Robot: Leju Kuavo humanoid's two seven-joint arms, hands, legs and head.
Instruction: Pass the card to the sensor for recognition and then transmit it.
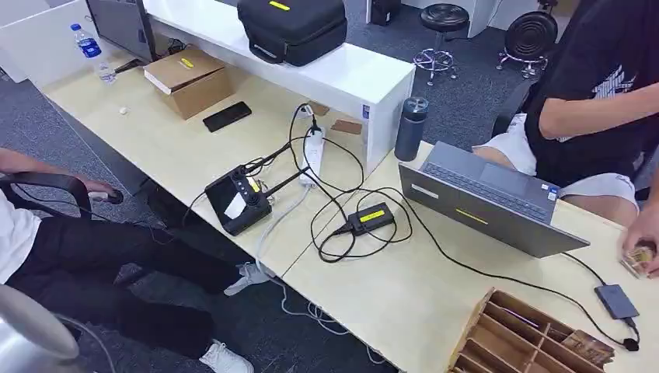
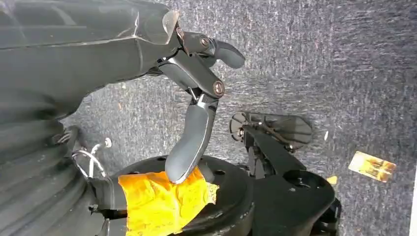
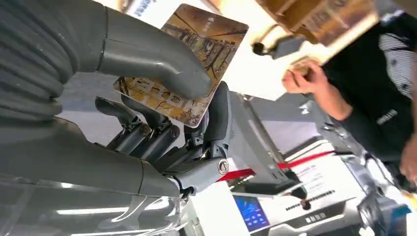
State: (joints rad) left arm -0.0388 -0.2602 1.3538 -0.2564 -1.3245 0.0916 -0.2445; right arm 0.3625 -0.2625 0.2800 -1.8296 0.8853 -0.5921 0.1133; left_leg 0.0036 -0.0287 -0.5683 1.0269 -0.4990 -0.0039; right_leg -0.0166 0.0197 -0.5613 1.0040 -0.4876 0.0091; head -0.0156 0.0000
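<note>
Right wrist view: right hand holds the card, pinched flat between thumb above and fingers beneath, its long axis running out beyond the fingertips, its far end free. Head view: the small grey sensor lies on the table at the right, cabled, beside the wooden organiser and near a person's hand; the right arm looks the nearer. Left wrist view: left hand hangs over the floor, fingers apart, holding nothing.

The light wooden table carries an open laptop, a black power adapter, a card reader, a wooden organizer, a phone and a cardboard box.
</note>
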